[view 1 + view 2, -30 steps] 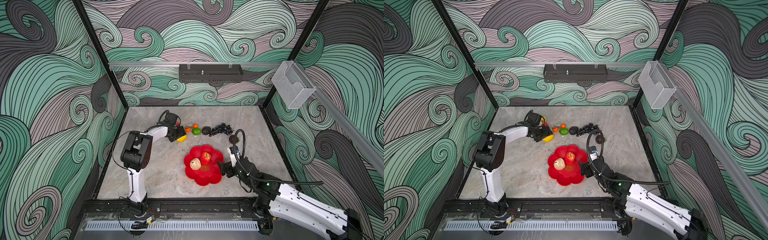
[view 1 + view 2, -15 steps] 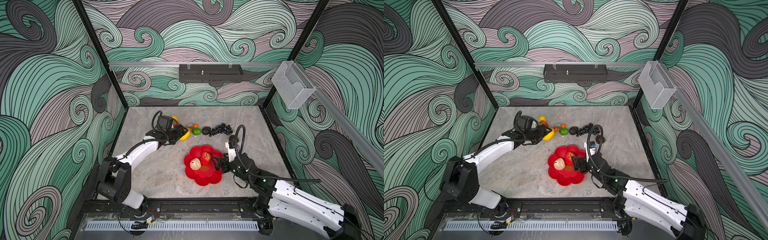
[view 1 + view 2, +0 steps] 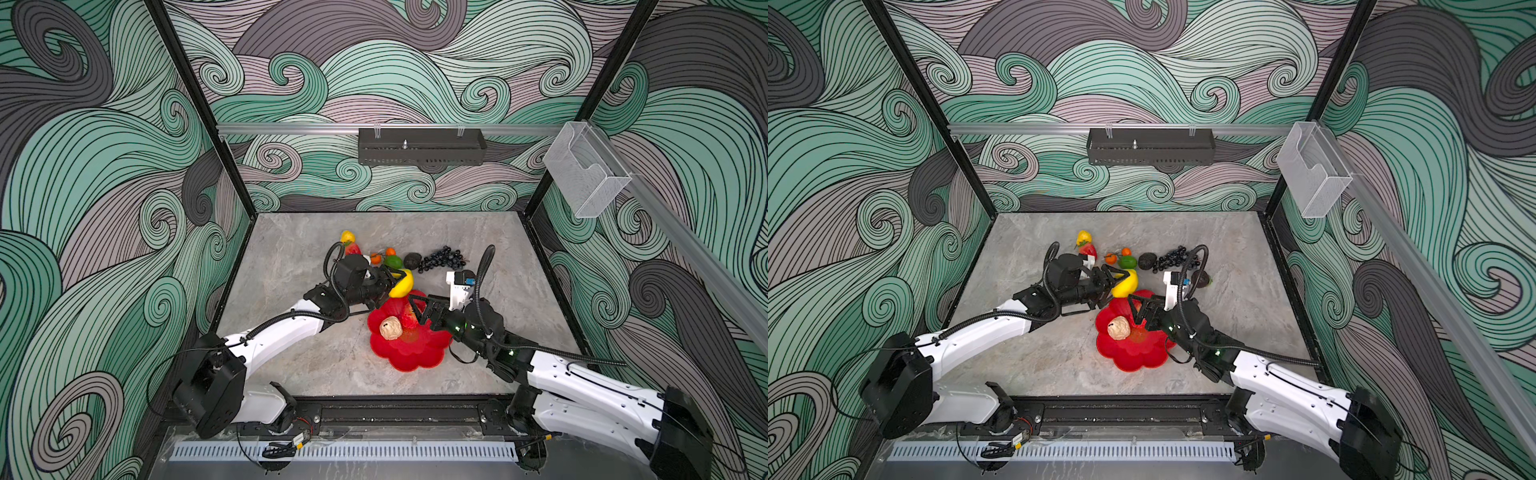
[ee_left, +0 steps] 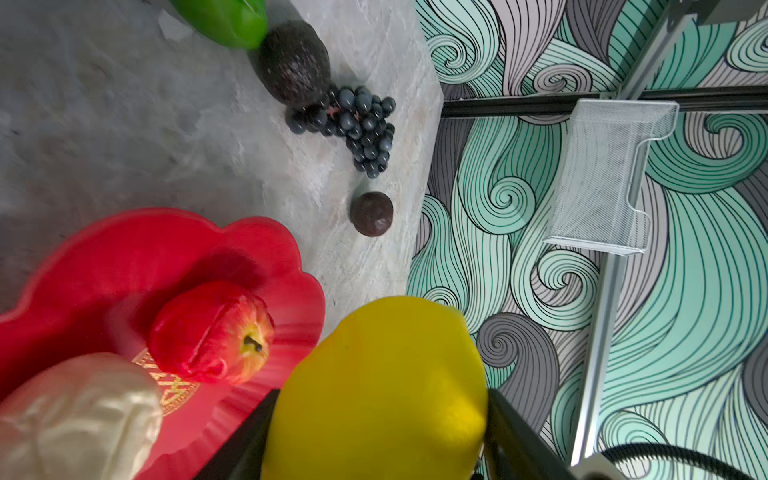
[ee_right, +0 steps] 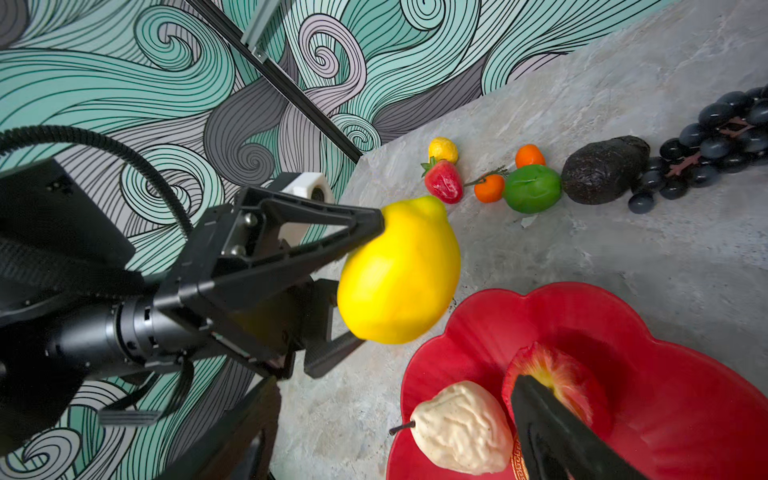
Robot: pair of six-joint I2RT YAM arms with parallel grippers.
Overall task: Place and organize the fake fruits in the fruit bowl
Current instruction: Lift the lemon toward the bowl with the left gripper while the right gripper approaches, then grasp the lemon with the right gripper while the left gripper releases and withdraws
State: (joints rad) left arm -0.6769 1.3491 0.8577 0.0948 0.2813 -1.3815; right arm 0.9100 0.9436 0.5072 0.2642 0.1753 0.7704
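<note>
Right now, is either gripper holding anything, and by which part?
The left gripper holds the yellow lemon, its fingertips pinching opposite sides of the body. The right gripper holds nothing: its jaws stand open in the air above the fruit bowl.
</note>
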